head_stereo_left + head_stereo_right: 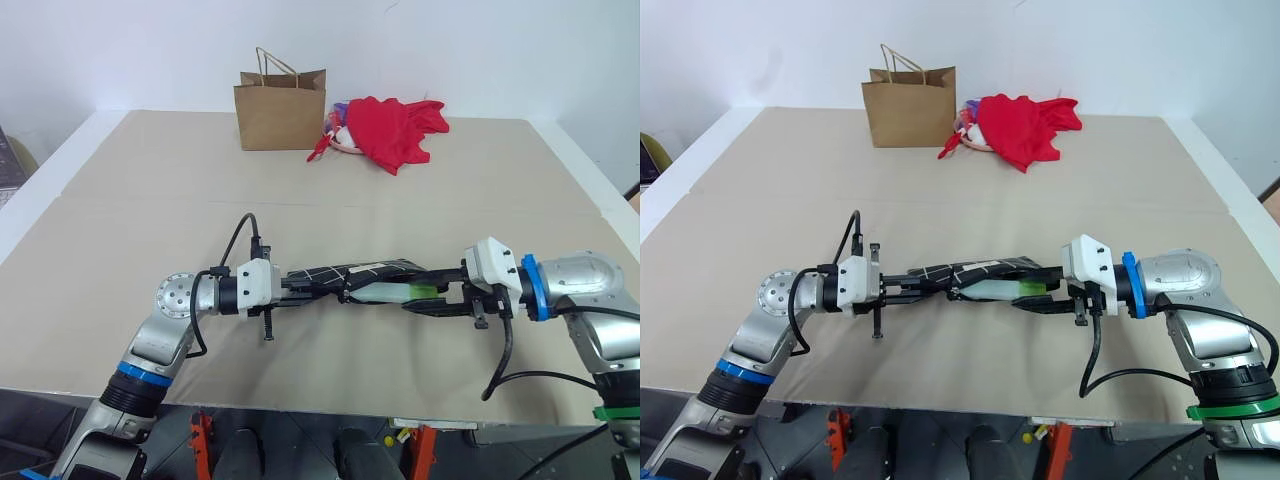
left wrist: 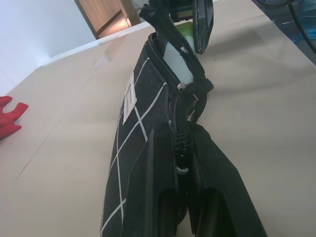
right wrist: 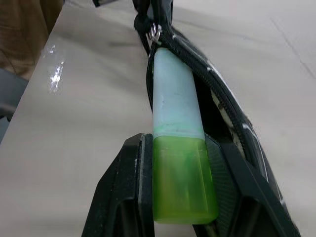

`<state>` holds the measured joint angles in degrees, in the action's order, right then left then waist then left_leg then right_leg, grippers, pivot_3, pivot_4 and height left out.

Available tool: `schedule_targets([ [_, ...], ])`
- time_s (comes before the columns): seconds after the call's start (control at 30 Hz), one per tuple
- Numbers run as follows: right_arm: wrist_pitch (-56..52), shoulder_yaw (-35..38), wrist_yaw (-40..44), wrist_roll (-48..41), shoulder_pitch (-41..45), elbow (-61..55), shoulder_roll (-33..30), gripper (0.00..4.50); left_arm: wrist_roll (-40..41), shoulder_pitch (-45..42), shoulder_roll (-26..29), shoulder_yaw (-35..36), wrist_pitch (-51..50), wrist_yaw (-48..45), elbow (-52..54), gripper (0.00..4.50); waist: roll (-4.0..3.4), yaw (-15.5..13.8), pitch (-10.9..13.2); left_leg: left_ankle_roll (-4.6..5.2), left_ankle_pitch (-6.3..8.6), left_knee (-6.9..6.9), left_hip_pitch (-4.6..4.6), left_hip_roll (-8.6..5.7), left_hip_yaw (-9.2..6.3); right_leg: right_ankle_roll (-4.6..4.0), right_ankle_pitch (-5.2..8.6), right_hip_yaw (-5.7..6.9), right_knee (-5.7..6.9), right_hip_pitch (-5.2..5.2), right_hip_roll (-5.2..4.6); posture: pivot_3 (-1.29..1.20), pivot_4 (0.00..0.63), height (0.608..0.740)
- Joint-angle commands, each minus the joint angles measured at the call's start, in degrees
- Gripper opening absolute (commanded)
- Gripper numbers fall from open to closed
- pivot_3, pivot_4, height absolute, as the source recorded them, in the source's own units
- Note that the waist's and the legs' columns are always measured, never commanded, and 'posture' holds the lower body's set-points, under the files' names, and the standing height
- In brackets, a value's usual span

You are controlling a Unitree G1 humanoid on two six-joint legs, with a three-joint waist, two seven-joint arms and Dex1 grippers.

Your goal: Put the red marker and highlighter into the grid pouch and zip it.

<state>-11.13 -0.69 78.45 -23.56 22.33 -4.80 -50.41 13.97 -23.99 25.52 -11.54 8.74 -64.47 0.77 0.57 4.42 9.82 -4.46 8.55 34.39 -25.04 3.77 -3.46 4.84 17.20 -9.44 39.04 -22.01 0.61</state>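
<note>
- Right hand (image 1: 432, 296): fingers clamped on the lime-green end of the highlighter (image 3: 177, 148), one finger on each side; hand points toward the left hand, angled a little downward.
- Highlighter: pale body pushed partway into the open mouth of the grid pouch (image 1: 345, 276), between the two zipper edges; green end outside the pouch, in the fingers.
- Left hand (image 1: 305, 284): fingers clenched tight on the far end of the grid pouch from the highlighter, gripping at the zipper line; hand level, pointing toward the right hand.
- Grid pouch: stretched between the two hands, raised above the tabletop (image 1: 120, 250); zipper unfastened at the highlighter end; white label on its side.
- Zipper pull (image 3: 155, 33): seen near the highlighter's inner tip, just ahead of the left fingers.
- Red marker: cannot tell where it is.
- Beyond the pouch, at the tabletop's far edge: brown paper bag (image 1: 280, 110), upright; red cloth (image 1: 395, 127) just beside it, crumpled.
</note>
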Motion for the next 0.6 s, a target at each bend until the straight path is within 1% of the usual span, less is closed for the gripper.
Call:
schedule_targets([
  [0.03, -1.43, 0.61, -0.18, -1.88, 1.54, -2.19, 0.35, 1.10, 0.59, -0.44, -0.22, 0.07, 0.42, 0.46, 2.19, 0.00, 0.00, -0.01, 0.00, 0.00, 0.00, 0.00, 0.00, 0.00, 0.00, 0.00, 0.00, 0.00, 0.00, 0.00, 0.00, 0.00, 0.150, 0.740],
  [0.07, -0.92, 0.87, -0.19, -1.55, 1.39, -2.06, 0.33, 2.12, 0.57, -0.40, -0.19, 0.05, 0.46, 0.50, 2.12, 0.00, 0.00, -0.01, 0.00, 0.00, 0.00, 0.00, 0.00, 0.00, 0.00, 0.00, 0.00, 0.01, 0.00, 0.00, 0.00, 0.00, 0.150, 0.740],
  [0.1, -0.56, 1.04, -0.16, -1.31, 1.25, -1.98, 0.28, 2.63, 0.56, -0.37, -0.17, 0.03, 0.49, 0.54, 2.08, 0.00, 0.00, -0.02, 0.00, 0.00, 0.00, 0.00, 0.00, 0.00, -0.01, 0.00, 0.00, 0.01, 0.00, 0.00, 0.00, 0.00, 0.150, 0.740],
  [0.13, -1.46, 1.62, -0.03, -2.09, 0.73, -2.41, -0.07, 2.93, 0.58, -0.33, -0.12, 0.08, 0.45, 0.59, 2.05, 0.00, 0.00, -0.02, 0.00, 0.00, 0.00, 0.00, 0.00, 0.00, -0.01, 0.00, 0.00, 0.01, 0.00, 0.00, 0.00, 0.00, 0.150, 0.740],
  [0.2, -2.35, 2.73, 0.21, -3.34, -0.37, -3.30, -0.63, 3.85, 0.59, -0.26, -0.02, 0.18, 0.41, 0.65, 1.96, 0.00, 0.00, -0.02, 0.00, 0.00, 0.00, -0.01, 0.00, 0.00, -0.01, 0.00, 0.00, 0.01, 0.00, 0.00, 0.00, 0.00, 0.150, 0.740],
  [0.23, -2.81, 4.06, 0.64, -4.44, -1.79, -4.23, -1.36, 4.39, 0.58, -0.23, 0.14, 0.35, 0.40, 0.68, 1.81, 0.00, 0.00, -0.02, 0.00, 0.00, 0.00, -0.01, 0.00, 0.00, -0.01, 0.00, 0.00, 0.01, 0.00, 0.00, 0.00, 0.00, 0.150, 0.740],
  [0.27, -3.34, 6.06, 1.37, -5.95, -3.79, -5.54, -2.34, 4.48, 0.50, -0.22, 0.36, 0.55, 0.36, 0.75, 1.64, 0.00, 0.00, -0.15, 0.00, 0.00, 0.00, -0.01, 0.00, 0.00, -0.01, 0.00, 0.00, 0.01, 0.00, 0.00, 0.00, 0.00, 0.150, 0.740],
  [0.43, -5.55, 11.30, 2.10, -12.45, -8.97, -13.10, -3.72, 4.48, 0.59, -0.44, 1.00, 1.18, 0.24, 0.85, 0.86, 0.00, 0.00, -0.24, 0.00, 0.00, 0.00, -0.02, -0.02, -0.02, -0.04, 0.00, 0.03, 0.03, 0.00, 0.01, -0.01, 0.00, 0.150, 0.740],
  [0.57, -7.26, 11.58, -0.37, -15.35, -9.40, -17.98, -2.37, 4.48, 0.64, -0.82, 1.30, 1.41, 0.60, 0.54, 0.07, 0.00, 0.00, 0.02, 0.00, 0.00, 0.00, -0.01, 0.03, -0.01, -0.04, -0.01, 0.00, 0.03, 0.02, 0.01, 0.00, 0.00, 0.150, 0.740],
  [0.6, -8.03, 10.21, -3.40, -15.84, -7.87, -18.66, 0.05, 4.48, 0.67, -0.96, 1.30, 1.39, 0.70, 0.41, -0.08, 0.00, 0.01, -0.01, 0.00, 0.00, -0.02, 0.00, 0.04, -0.01, -0.04, -0.01, -0.02, 0.03, 0.03, 0.01, 0.00, 0.00, 0.150, 0.740],
])
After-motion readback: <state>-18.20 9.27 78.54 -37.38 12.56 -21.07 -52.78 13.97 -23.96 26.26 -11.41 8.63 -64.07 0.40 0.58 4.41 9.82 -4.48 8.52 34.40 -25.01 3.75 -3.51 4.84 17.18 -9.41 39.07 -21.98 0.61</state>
